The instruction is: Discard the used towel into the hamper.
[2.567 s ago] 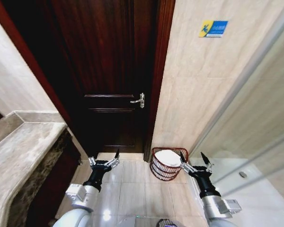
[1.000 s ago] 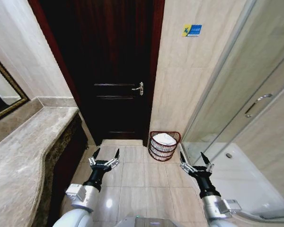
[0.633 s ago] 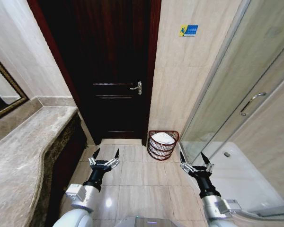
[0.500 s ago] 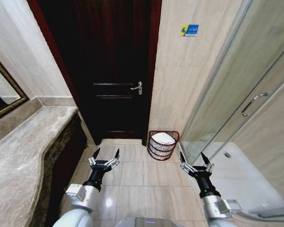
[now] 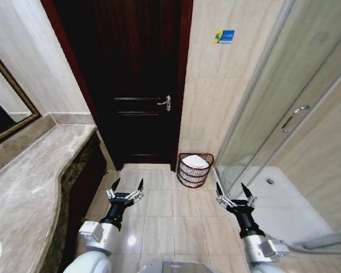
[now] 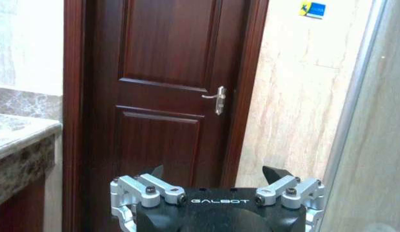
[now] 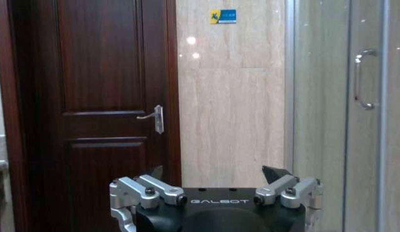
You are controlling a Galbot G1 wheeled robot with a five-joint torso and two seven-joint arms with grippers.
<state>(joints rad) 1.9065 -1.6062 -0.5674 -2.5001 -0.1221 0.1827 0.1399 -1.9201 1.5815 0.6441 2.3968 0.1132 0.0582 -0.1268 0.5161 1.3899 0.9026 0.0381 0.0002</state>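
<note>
Since the towel (image 5: 196,161) already lies in the hamper (image 5: 194,170), well beyond both, the left gripper (image 5: 126,187) and right gripper (image 5: 233,191) hover spread wide, holding nothing.

A dark wooden door (image 6: 167,106) with a metal handle (image 6: 216,98) is faced by the left gripper (image 6: 216,171), whose fingers are spread and empty.

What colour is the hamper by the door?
Dark reddish-brown openwork hamper, white towel inside; best in the head view.
</note>
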